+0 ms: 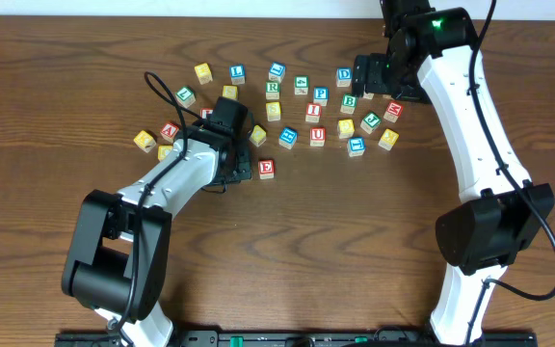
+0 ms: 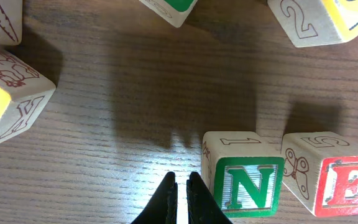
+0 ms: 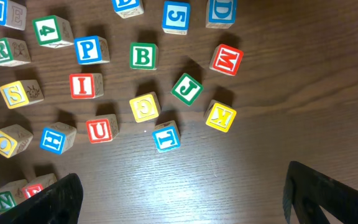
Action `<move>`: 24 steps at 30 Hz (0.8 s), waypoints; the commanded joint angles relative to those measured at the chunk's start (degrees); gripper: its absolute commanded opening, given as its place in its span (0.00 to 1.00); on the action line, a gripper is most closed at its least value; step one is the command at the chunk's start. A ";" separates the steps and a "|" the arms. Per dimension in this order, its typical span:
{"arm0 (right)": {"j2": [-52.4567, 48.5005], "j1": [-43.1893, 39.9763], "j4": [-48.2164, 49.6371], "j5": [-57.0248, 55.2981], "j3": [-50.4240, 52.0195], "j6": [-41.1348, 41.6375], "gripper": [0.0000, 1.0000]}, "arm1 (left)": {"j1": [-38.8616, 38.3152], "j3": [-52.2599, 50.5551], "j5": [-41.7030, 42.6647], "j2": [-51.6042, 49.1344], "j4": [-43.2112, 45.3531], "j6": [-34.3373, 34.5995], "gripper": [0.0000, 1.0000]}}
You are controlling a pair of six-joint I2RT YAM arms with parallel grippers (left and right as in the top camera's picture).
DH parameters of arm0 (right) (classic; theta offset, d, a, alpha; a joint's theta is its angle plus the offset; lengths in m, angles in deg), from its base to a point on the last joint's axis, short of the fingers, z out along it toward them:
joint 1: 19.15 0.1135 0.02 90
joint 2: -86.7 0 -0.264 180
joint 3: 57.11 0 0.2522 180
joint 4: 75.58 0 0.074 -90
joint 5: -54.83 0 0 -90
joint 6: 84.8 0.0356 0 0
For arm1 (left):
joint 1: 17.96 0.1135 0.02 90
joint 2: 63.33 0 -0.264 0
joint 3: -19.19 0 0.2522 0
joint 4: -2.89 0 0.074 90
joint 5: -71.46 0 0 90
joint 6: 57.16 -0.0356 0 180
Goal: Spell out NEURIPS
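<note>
1. Overhead: the left gripper (image 1: 242,166) sat low at the cluster's lower-left rim, just left of the red E block (image 1: 266,169); the N was hidden under it here. The right gripper (image 1: 366,73) hung over the upper-right blocks.
   - Risk: the left arm overhung the yellow blocks (image 1: 144,141) at mid-left, so a sideways swing could've swept them.
   - Room: the table (image 1: 355,241) was bare across lower centre, prob. enough for the word to run rightward. Blocks were well apart from any table edge.
2. Left wrist: fingers (image 2: 165,202) were narrow, nearly touching, w/ nothing held, tips at bottom centre just left of the N block (image 2: 248,183).
   - N and E stood side by side at lower right; couldn't tell if touching.
   - Risk: a nudge from the closed tips would've pushed N into E and skewed the row.
   - Room: bare wood through mid-frame.
3. Right wrist: fingers (image 3: 55,199) were spread wide at the bottom corners, nothing between them.
   - The U block (image 3: 98,129), prob. next needed, lay left of centre w/ the H block (image 3: 55,140) just beside it and the G block (image 3: 145,107) near.
   - Risk: a wide straddle of U would've clipped H.
   - Room: the right third and bottom centre were bare.
</note>
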 commanded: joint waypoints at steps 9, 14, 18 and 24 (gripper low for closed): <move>0.04 0.26 -0.33 0.11 0.31 -0.46 0.99 | -1.92 -0.42 0.81 -0.26 2.03 -1.73 0.08; 0.04 0.26 -0.35 0.13 0.31 -0.44 0.99 | -2.73 -0.42 0.79 -0.26 2.54 -2.56 0.08; 0.04 0.26 -0.42 0.13 0.31 -0.44 0.99 | -2.73 -0.42 0.79 -0.26 3.19 -2.56 0.08; 0.04 0.26 -0.52 0.11 0.31 -0.44 0.99 | -2.73 -0.42 0.83 -0.50 4.50 -2.75 0.08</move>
